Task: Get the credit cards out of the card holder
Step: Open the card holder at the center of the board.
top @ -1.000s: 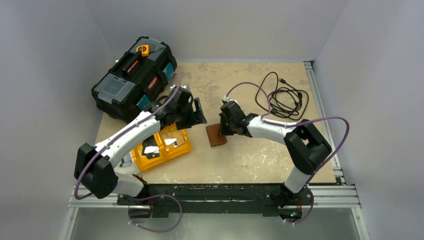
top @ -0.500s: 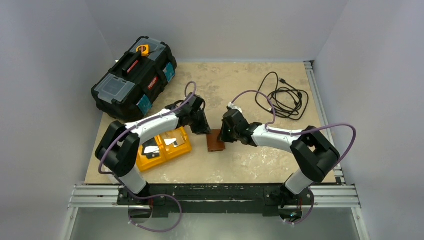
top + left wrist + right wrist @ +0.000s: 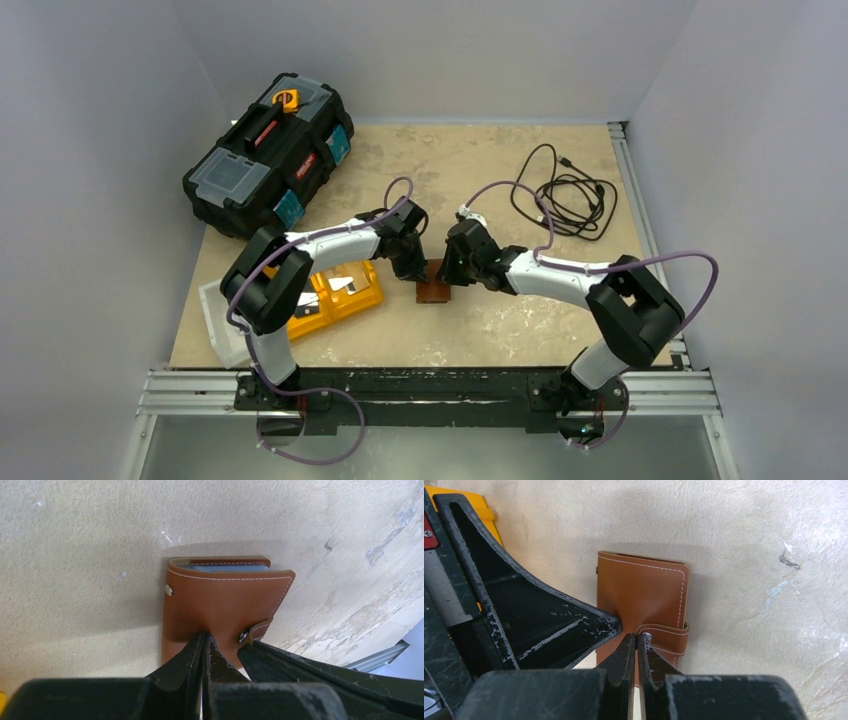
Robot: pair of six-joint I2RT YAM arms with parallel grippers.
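Top external view, left to right: orange tray (image 3: 375, 287). Left end effector (image 3: 202, 641) is clenched, tips pressing the brown cover, probably to pin it down. Card holder (image 3: 433, 291) lies folded on the tabletop (image 3: 520, 320) between both arms. Right end effector (image 3: 636, 642) is clenched at the snap tab (image 3: 668, 631), probably to unfasten it; actual pinch unclear.

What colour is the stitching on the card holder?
White; clearest on the card holder in right wrist view.
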